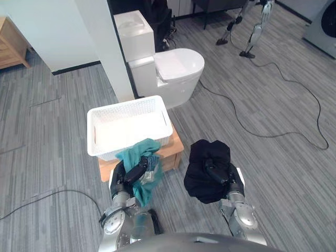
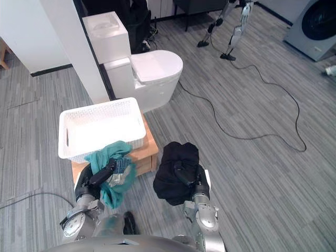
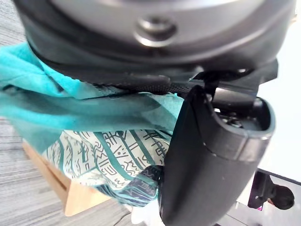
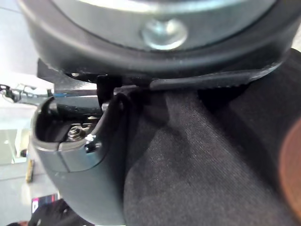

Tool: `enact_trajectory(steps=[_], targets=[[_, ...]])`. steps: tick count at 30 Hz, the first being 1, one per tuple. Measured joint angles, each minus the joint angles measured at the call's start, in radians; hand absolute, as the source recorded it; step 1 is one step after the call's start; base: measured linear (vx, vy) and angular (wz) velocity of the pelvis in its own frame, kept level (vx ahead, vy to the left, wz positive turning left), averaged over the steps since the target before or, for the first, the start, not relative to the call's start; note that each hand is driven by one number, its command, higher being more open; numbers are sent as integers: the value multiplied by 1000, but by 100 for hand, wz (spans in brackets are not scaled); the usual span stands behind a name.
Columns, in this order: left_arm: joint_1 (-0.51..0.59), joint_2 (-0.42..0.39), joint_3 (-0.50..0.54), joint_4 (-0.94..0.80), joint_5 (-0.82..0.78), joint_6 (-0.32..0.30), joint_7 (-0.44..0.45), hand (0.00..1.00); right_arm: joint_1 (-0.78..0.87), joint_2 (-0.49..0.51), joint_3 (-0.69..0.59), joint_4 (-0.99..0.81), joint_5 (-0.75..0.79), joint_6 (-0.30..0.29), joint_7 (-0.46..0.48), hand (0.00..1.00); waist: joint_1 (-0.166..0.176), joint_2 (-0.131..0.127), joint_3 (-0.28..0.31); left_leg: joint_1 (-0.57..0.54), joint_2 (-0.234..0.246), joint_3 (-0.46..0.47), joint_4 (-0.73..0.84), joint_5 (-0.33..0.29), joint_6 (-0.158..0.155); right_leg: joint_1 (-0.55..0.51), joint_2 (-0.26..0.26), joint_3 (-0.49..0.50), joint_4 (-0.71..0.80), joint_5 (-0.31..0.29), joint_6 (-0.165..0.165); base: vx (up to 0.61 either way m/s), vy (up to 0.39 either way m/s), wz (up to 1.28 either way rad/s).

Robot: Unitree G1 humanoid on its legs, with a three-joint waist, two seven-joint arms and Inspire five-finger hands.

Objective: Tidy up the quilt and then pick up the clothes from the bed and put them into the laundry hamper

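A white plastic laundry hamper [image 1: 129, 124] sits on a low wooden stand [image 1: 175, 152] in front of me. My left hand [image 1: 135, 174] is shut on a teal garment with a patterned part [image 1: 139, 155], held at the hamper's near rim; the cloth hangs down in front of the stand. The left wrist view has the same teal garment [image 3: 84, 113] under the thumb. My right hand [image 1: 216, 172] is shut on a bundled black garment [image 1: 207, 157], held in the air to the right of the stand. In the right wrist view the black cloth [image 4: 207, 155] lies against the palm.
A white toilet [image 1: 163, 65] stands just behind the hamper, beside a white pillar [image 1: 105, 47]. A black cable [image 1: 273, 105] snakes over the grey wood floor on the right. A washing machine [image 2: 315, 26] is at the far right. A wooden piece of furniture [image 1: 10, 42] is at far left.
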Motion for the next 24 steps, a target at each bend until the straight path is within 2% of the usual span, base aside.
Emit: enact_trajectory(steps=[1,2,3,4,5,6,7,8,9,10,11,14,17,21,24], targets=[[4,1,-1,-2,0,2,-16,0,-9,0,-1,0,-3,0,0,0,-13,7,-3,31,-12,-23,-30,-10,-8,-51,-20,15,157,5,-7,282,101,42],[12,13,-12,-12,1,2,-25,0,-13,-2,-1,-5,-14,0,0,0,-19,7,-4,61,-19,-40,-59,-9,-7,-117,-37,46,311,42,-24,240,53,37],[17,20,-21,-20,2,2,-32,0,-16,-3,-1,-6,-26,0,0,0,-25,7,-5,79,-20,-46,-74,-8,-5,-166,-40,83,404,90,-22,240,-19,48],[19,39,-35,-33,3,2,-40,0,-20,-2,2,-12,-37,0,0,0,-44,7,-4,104,-18,-72,-90,-7,-4,-237,-27,155,543,80,-20,247,-62,67],[10,48,-32,-43,3,2,-41,0,-21,-2,10,-42,-37,0,0,0,-51,2,-7,114,-13,-97,-100,-6,-5,-300,1,203,590,-21,-28,242,-73,67],[6,48,-30,-46,3,1,-41,0,-23,-3,14,-66,-37,0,0,0,-51,0,-8,122,-10,-105,-110,-4,-7,-326,15,218,577,-52,-29,245,-99,48],[0,48,-30,-47,2,-1,-41,0,-28,-3,23,-126,-36,0,1,0,-50,7,-4,138,1,-120,-126,-3,-10,-365,45,232,505,-94,-44,228,-143,39],[-4,47,-30,-47,2,-1,-41,0,-44,-7,38,-187,-35,0,3,0,-58,12,-5,142,16,-139,-131,-1,-14,-394,77,237,380,-111,-57,220,-170,42],[-8,48,-31,-47,2,-1,-41,0,-54,-10,45,-215,-34,-2,5,0,-61,10,-6,139,20,-144,-131,1,-22,-398,91,242,287,-103,-53,254,-251,51],[-14,58,-37,-50,1,-2,-41,0,-68,-15,64,-278,-32,-8,5,0,-61,-18,-17,137,9,-141,-128,-5,-58,-388,94,248,51,-6,-38,269,-276,43],[-23,55,-39,-39,0,1,-48,0,-98,-36,92,-314,-20,-32,9,0,-53,-14,-13,151,20,-148,-121,-41,-113,-378,101,245,0,68,1,229,-230,27],[-4,13,-77,-43,-1,7,-65,0,-141,-106,123,-365,10,-47,20,0,-37,40,-39,156,106,-124,-131,-36,-122,-279,171,198,-160,115,-27,234,-165,15],[-5,-3,-98,-48,-13,5,-95,0,-196,-120,161,-385,19,-56,29,0,-38,47,-45,186,108,-120,-187,-17,-154,-249,188,186,-216,132,-33,139,-22,10],[-4,-8,-98,-48,-89,4,-118,0,-230,-130,216,-385,56,-57,68,0,-37,48,-47,204,94,-126,-194,-16,-154,-186,173,172,-303,171,-22,63,56,9],[-3,33,-105,-65,-169,4,-137,0,-266,-178,273,-381,63,-57,104,0,-35,49,-54,204,67,-144,-195,-16,-154,-156,145,157,-340,188,-3,26,85,22]])
